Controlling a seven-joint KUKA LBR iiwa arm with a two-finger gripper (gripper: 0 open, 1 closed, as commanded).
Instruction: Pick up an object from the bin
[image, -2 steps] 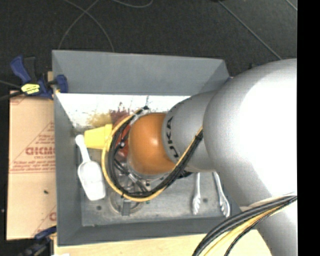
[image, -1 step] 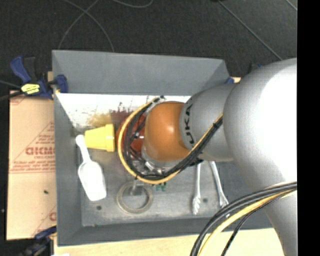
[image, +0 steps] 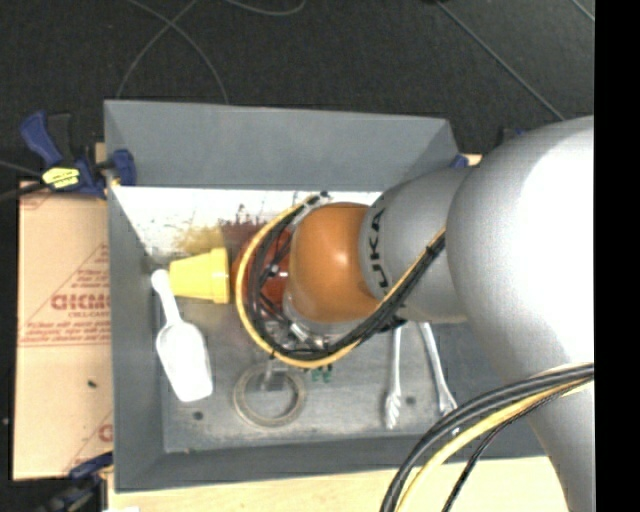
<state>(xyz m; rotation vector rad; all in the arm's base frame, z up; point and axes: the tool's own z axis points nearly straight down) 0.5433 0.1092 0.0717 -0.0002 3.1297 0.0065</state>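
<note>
My gripper (image: 297, 337) is low in the middle of the bin, mostly hidden under the arm's orange cover, with just a bit of its grey body showing. Right below it a clear plastic ring (image: 268, 398) lies flat on the bin floor. A yellow cone-shaped cup (image: 205, 277) lies on its side just left of the gripper. Further left, a white plastic scoop (image: 181, 352) lies along the left wall with its handle pointing to the back.
White plastic tongs (image: 413, 377) lie at the right of the bin floor, partly under the arm. A brownish stain marks the back wall behind the cup. The arm covers the bin's right half.
</note>
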